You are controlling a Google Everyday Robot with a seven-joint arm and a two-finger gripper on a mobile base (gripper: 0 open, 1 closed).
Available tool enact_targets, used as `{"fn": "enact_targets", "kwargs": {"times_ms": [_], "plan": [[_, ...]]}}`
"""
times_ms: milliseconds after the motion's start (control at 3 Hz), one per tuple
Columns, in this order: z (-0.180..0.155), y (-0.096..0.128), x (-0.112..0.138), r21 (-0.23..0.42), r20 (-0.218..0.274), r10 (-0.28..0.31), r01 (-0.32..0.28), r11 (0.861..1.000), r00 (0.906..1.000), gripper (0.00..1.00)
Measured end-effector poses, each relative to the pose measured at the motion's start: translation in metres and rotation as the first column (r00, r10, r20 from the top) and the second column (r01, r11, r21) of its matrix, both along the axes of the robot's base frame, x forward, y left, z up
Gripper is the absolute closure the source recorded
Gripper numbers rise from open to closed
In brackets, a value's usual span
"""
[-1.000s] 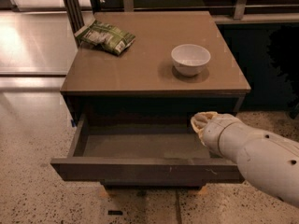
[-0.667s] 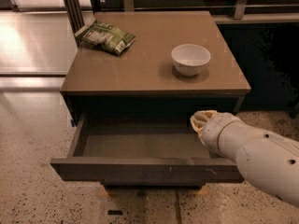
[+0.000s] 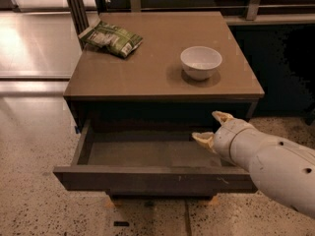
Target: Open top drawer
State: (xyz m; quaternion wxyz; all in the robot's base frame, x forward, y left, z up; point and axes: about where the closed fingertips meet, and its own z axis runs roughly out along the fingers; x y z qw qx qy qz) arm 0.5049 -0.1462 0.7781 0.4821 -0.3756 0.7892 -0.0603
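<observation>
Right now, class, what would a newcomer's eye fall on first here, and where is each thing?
The top drawer stands pulled wide open, with the pale gripper open inside its right end. On the cabinet top above sit a white bowl at the right and a green snack bag at the back left corner.

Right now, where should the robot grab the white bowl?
Probably its rim, from above: the bowl sits upright and open-mouthed, so one finger fits inside, one outside. The gripper, open, hangs lower, at the right end of the pulled-out top drawer.
</observation>
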Motion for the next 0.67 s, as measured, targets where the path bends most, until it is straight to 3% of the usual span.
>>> {"fn": "enact_targets", "kwargs": {"times_ms": [333,667], "plan": [[0.0,0.0,0.0,0.0,0.0,0.0,0.0,1.0,1.0,0.0],[0.0,0.0,0.0,0.0,0.0,0.0,0.0,1.0,1.0,0.0]]}}
